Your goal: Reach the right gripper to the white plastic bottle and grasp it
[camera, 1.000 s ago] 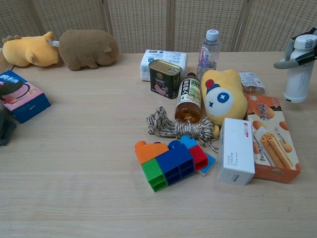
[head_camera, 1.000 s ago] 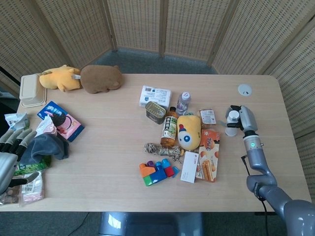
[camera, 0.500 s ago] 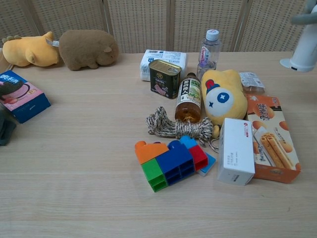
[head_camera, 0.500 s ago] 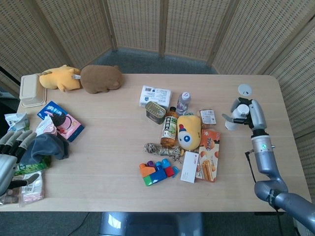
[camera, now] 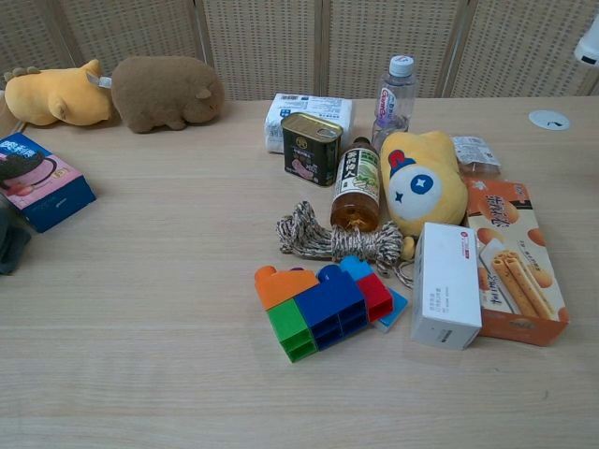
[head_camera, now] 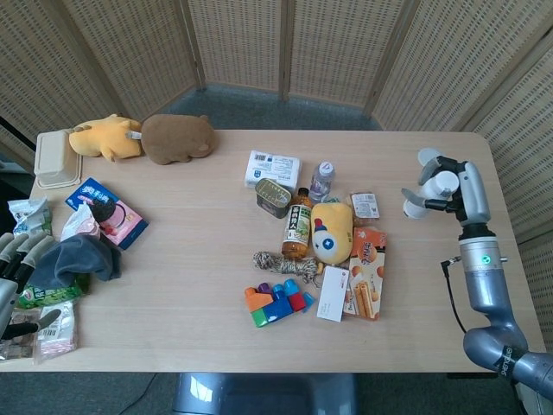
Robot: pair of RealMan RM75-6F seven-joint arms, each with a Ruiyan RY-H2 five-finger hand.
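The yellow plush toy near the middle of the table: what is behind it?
Behind the yellow plush toy stand a clear water bottle and a small snack packet. The bottle's base is covered.

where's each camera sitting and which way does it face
Head view: high above the near table edge, looking steeply down; shows the right hand gripping the white plastic bottle and the left hand at far left.
Chest view: low at the near edge, facing across the table toward the wicker screen; only the bottle's base shows at top right.
Shared: yellow plush, toy blocks.
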